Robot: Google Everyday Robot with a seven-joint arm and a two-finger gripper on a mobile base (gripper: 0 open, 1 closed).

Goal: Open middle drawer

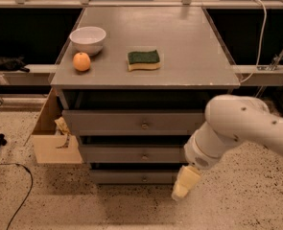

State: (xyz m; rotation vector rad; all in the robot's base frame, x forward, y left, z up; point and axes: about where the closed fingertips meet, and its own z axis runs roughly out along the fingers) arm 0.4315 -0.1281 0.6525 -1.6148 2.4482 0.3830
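Observation:
The grey cabinet has three drawers stacked under its top. The middle drawer has a flat grey front with a small round metal knob at its centre, and it looks shut. My gripper hangs from the white arm at the cabinet's lower right. It is in front of the right end of the bottom drawer, below and to the right of the middle drawer's knob. It holds nothing that I can see.
On the cabinet top are a white bowl, an orange and a green-and-yellow sponge. An open cardboard box stands against the cabinet's left side. A black cable lies on the speckled floor at the left.

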